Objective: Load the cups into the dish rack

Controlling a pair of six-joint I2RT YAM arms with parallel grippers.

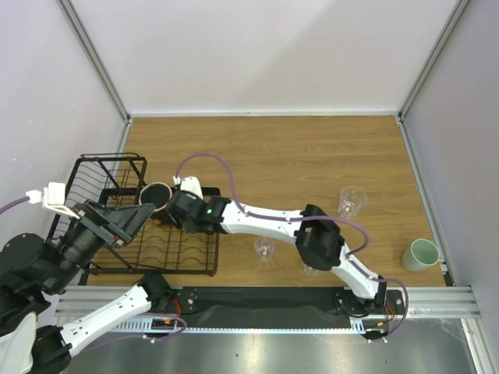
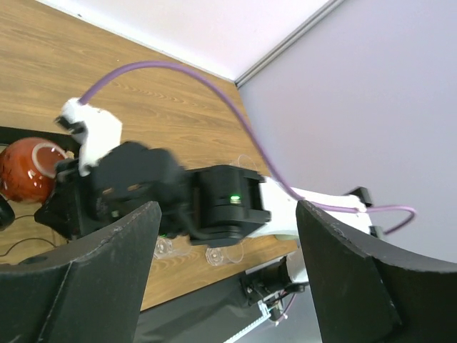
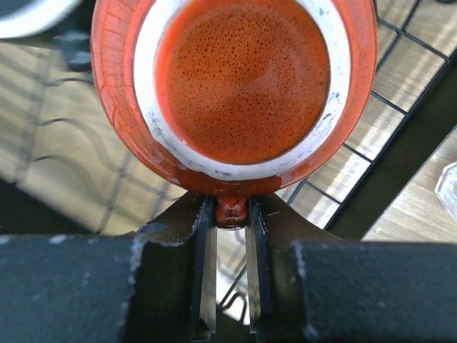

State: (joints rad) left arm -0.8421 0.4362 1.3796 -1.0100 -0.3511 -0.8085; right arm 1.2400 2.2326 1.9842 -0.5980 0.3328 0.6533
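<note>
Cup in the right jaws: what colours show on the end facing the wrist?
Cup: speckled orange-red within a white ring; right wrist view shows it best.

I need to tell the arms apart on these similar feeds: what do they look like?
Both are white links with black joints. The right arm carries a looping purple cable and shows a green light; the left arm has wide black fingers.

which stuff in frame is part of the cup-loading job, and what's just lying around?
Job: dish rack; orange-red cup, pinched in the right hand; dark mug in the rack; far tumbler, near tumbler and mint-green cup, not yet loaded.
Not job, rig only: purple cable; metal rail.
</note>
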